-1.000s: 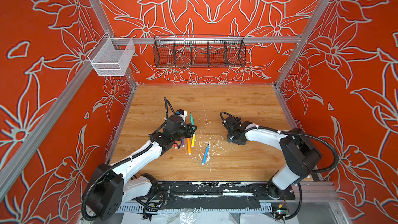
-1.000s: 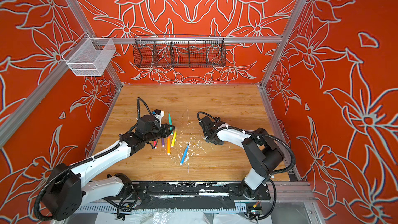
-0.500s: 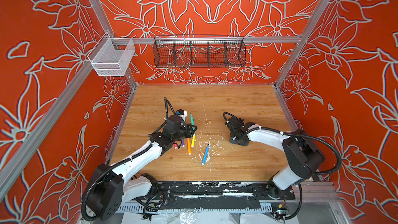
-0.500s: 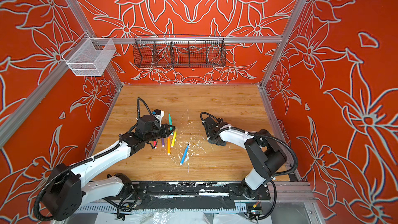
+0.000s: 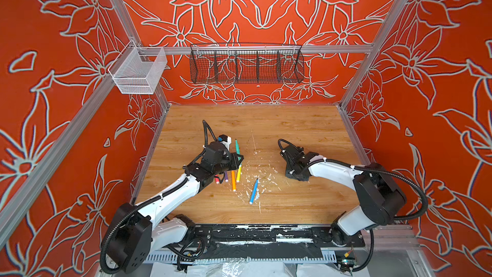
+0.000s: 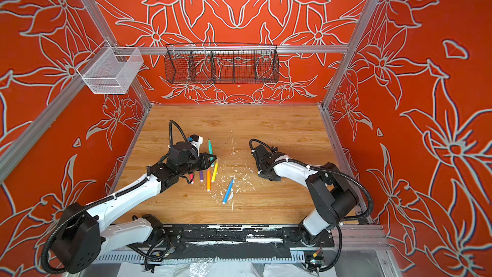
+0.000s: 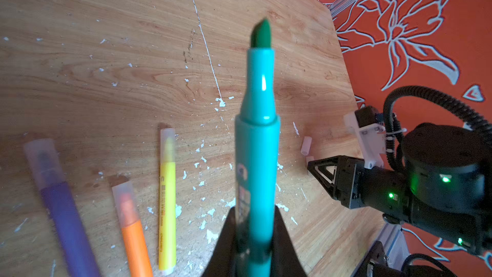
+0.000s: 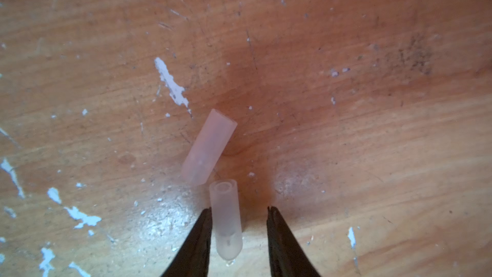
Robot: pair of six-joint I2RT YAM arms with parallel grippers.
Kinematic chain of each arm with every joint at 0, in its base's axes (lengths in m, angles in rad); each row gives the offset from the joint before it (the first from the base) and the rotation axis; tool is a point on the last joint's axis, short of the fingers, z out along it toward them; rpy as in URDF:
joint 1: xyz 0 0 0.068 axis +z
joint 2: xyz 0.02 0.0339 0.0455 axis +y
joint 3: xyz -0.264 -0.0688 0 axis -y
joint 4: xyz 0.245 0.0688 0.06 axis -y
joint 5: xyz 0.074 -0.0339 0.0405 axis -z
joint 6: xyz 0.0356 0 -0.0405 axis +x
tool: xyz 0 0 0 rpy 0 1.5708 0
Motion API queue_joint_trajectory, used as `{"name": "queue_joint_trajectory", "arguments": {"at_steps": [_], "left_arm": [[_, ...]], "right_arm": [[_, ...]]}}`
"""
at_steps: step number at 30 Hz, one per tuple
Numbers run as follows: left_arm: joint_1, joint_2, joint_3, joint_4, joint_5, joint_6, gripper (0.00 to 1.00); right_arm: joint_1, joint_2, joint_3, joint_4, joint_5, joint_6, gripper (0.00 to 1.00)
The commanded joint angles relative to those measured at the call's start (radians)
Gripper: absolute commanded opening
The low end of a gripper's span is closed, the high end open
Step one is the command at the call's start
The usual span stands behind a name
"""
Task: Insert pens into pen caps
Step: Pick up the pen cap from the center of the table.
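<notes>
- left tool (image 7: 254, 219) is pinching the green pen (image 7: 257, 139) by its barrel, with the bare tip sticking straight out past the fingers and the long axis aimed at the back wall
- right tool (image 8: 238, 209) is spread around a pen cap (image 8: 226, 217) on the desk (image 8: 372, 129); one finger touches it, gap on the other side
- that cap runs along the fingers, open mouth facing away
- second cap (image 8: 209, 147) lies just beyond, slanted

The left arm (image 5: 173, 202) and the right arm (image 5: 332, 170) share one build: glossy white link shells between bulky matt black joint housings (image 5: 378, 201), each trailed by a ribbed black cable conduit (image 7: 431, 94) tied on with white zip ties (image 5: 351, 166). The fingers (image 7: 226, 241) are black wedges tapering to thin points, one pair with triangular cut-outs. Green lights (image 7: 444, 179) glow on a round black wrist housing (image 7: 442, 153), beside a white printed bracket (image 7: 368, 139).
</notes>
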Motion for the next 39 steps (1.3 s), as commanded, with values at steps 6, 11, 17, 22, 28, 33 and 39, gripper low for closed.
{"name": "queue_joint_trajectory", "arguments": {"at_steps": [6, 11, 17, 22, 28, 33, 39], "left_arm": [[-0.002, -0.013, 0.024, -0.003, 0.007, 0.007, 0.0], [-0.002, -0.015, 0.027, -0.004, 0.011, 0.009, 0.0], [-0.002, -0.009, 0.029, -0.002, 0.017, 0.01, 0.0], [-0.002, -0.01, 0.032, -0.003, 0.019, 0.01, 0.0], [-0.002, -0.008, 0.032, -0.002, 0.024, 0.011, 0.0], [-0.002, -0.006, 0.034, -0.003, 0.026, 0.012, 0.0], [-0.002, -0.002, 0.036, -0.002, 0.028, 0.012, 0.0]], "right_arm": [[-0.057, 0.054, -0.027, 0.069, -0.103, -0.024, 0.33], [-0.067, 0.049, -0.043, 0.081, -0.116, -0.021, 0.33], [-0.083, 0.042, -0.06, 0.095, -0.134, -0.022, 0.28], [-0.084, 0.045, -0.059, 0.094, -0.143, -0.027, 0.25], [-0.083, 0.031, -0.074, 0.103, -0.162, -0.023, 0.24], [-0.083, 0.007, -0.088, 0.1, -0.162, -0.023, 0.26], [-0.083, -0.023, -0.117, 0.108, -0.177, -0.021, 0.27]]}}
